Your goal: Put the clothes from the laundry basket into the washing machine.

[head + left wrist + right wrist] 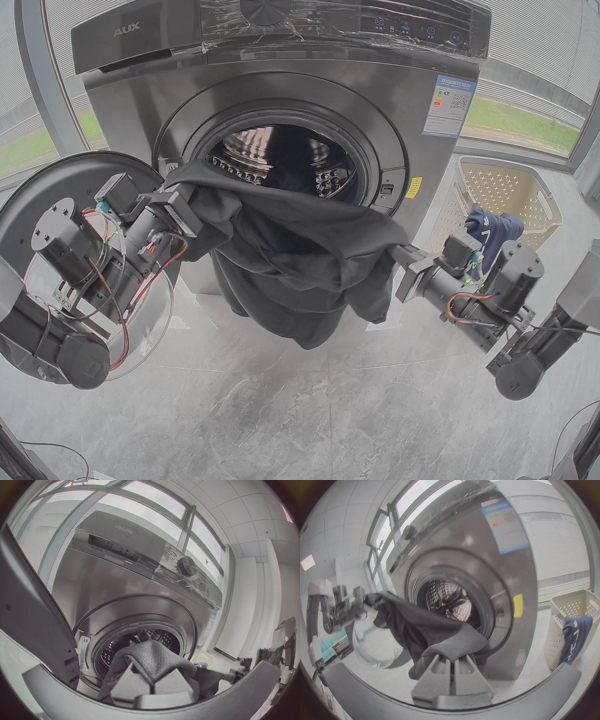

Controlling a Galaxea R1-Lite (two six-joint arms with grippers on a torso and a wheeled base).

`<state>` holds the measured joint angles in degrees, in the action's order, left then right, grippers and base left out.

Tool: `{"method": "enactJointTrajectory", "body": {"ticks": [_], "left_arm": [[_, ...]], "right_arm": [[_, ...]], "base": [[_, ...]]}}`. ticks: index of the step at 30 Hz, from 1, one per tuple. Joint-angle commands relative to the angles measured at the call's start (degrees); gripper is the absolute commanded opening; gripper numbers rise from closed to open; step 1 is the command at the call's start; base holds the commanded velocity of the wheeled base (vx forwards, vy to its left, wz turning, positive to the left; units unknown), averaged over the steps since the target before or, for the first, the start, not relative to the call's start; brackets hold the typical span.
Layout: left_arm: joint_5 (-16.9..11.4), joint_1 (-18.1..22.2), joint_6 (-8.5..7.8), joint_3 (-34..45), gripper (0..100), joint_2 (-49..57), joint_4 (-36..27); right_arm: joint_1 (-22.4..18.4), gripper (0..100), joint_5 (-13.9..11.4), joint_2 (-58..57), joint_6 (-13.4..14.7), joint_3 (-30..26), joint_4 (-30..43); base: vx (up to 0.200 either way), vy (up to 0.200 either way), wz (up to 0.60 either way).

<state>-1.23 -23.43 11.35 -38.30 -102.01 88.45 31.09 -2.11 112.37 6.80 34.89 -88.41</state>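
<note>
Left gripper (pixel 179 199) and right gripper (pixel 402 257) each clamp one end of the black garment (pixel 294 250), which hangs stretched between them before the open washing machine (pixel 125 119) drum. A navy garment (pixel 494 228) drapes over the laundry basket (pixel 528 181) rim beside the machine.

So the washing machine (pixel 187 106) looks like satin grey metal, its drum (pixel 250 147) shiny perforated steel. The black garment (pixel 300 250) is matt fine-mesh cloth. At 3 o'clock, the laundry basket (pixel 531 194): holey beige plastic.
</note>
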Motion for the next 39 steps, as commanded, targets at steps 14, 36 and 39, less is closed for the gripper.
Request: {"method": "enactJointTrajectory", "body": {"ticks": [14,36,39], "left_arm": [[-4.1,-0.1,0.16,8.3,0,5.9,0.1],[-4.2,5.5,0.08,6.6,0,4.1,0.1],[-4.3,5.2,-0.01,7.2,0,4.0,0.1]], "right_arm": [[-3.6,0,4.5,-6.1,3.7,3.1,-0.2],[-10.0,0,-0.8,-3.3,4.2,0.0,-0.3],[-9.6,0,-0.9,-4.2,4.4,0.4,-0.3]], "base": [[0.0,0.0,0.0],[0.0,0.0,0.0],[0.0,0.0,0.0]]}}
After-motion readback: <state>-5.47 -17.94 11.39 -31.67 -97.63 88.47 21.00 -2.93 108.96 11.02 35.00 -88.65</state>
